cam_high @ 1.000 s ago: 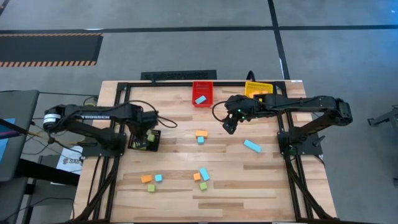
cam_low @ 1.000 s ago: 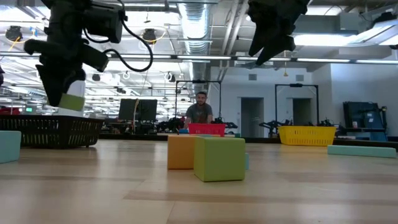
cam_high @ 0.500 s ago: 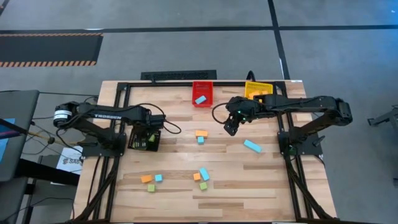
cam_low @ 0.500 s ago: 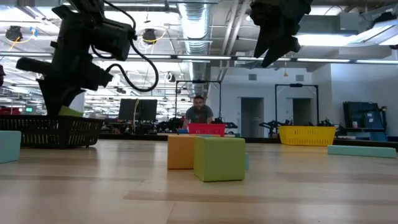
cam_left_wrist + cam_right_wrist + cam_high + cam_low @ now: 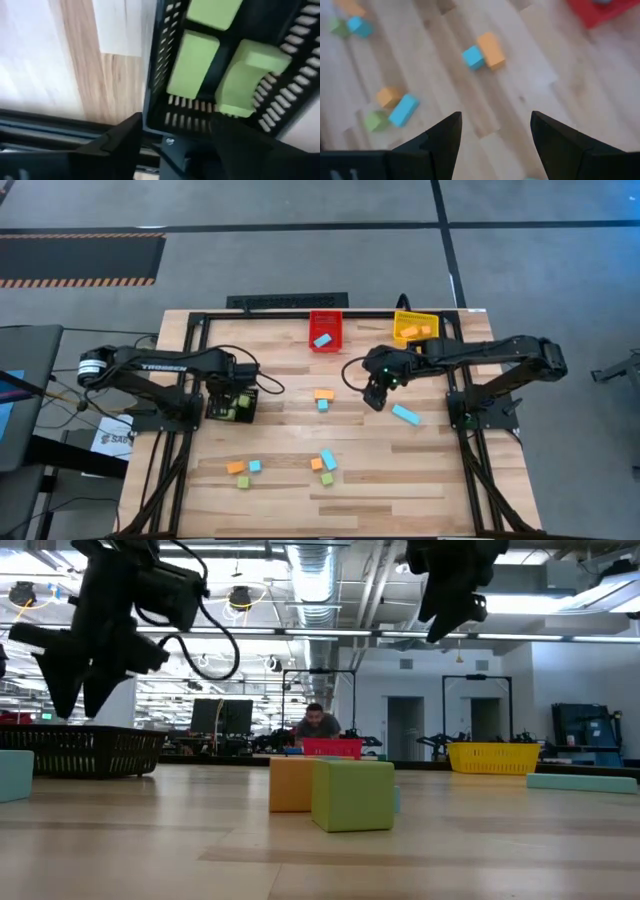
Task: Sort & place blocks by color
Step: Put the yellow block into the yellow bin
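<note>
My left gripper hangs open just above the black bin at the table's left, holding nothing. Three green blocks lie in that bin below its fingers. My right gripper is open above the table's middle right, beside a light blue bar that lies flat. An orange block and a blue one lie side by side at the centre. Two small groups of orange, blue and green blocks lie near the front edge.
At the far edge stand a red bin with a blue block in it and a yellow bin with orange blocks. Black frame rails run along the table's left and right sides. A person shows in the room beyond the table.
My left gripper has sunk toward the black bin, rolled a little, opened and let go of the green block it held; the block now lies in the bin. My right gripper has moved toward the table's near edge, closer to the light blue bar, staying open.
</note>
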Motion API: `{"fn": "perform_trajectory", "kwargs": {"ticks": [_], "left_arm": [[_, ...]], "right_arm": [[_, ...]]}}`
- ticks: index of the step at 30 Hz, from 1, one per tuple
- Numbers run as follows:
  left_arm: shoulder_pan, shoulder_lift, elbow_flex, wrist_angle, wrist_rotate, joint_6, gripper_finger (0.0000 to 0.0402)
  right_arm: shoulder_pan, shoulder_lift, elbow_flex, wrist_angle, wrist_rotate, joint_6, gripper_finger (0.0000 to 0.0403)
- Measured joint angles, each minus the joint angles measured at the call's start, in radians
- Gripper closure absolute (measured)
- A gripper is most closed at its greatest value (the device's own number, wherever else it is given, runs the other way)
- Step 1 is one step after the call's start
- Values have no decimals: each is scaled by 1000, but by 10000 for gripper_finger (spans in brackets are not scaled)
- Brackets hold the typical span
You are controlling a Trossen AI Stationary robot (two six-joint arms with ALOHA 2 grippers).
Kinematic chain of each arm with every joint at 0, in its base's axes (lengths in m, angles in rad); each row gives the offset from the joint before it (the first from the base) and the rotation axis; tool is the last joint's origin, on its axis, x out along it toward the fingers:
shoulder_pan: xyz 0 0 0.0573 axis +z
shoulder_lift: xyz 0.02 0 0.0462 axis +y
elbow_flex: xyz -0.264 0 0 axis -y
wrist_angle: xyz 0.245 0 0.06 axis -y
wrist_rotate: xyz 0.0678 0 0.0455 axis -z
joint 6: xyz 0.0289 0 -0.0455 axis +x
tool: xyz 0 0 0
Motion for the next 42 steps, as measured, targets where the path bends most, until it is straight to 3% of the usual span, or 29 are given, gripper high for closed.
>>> {"fn": "perform_trajectory", "kwargs": {"ticks": [9, 15, 23, 28, 36, 42], "left_arm": [[-15, -170, 0, 287, 261, 53, 144], [-78, -190, 0, 386, 273, 194, 143], [-209, -147, -26, 437, 333, 226, 143], [-345, -140, -26, 443, 259, 48, 143], [-585, -139, -24, 445, 233, -514, 143], [-728, -140, -14, 455, 107, -791, 143]], "right_arm": [[106, 6, 0, 19, -41, 209, 143], [235, 20, 1, 145, -9, 345, 143], [321, 70, -2, 218, 49, 227, 143], [283, 149, -1, 247, 78, -10, 143], [104, 370, 0, 366, -1, -432, 143], [5, 455, -1, 372, -6, -661, 143]]}}
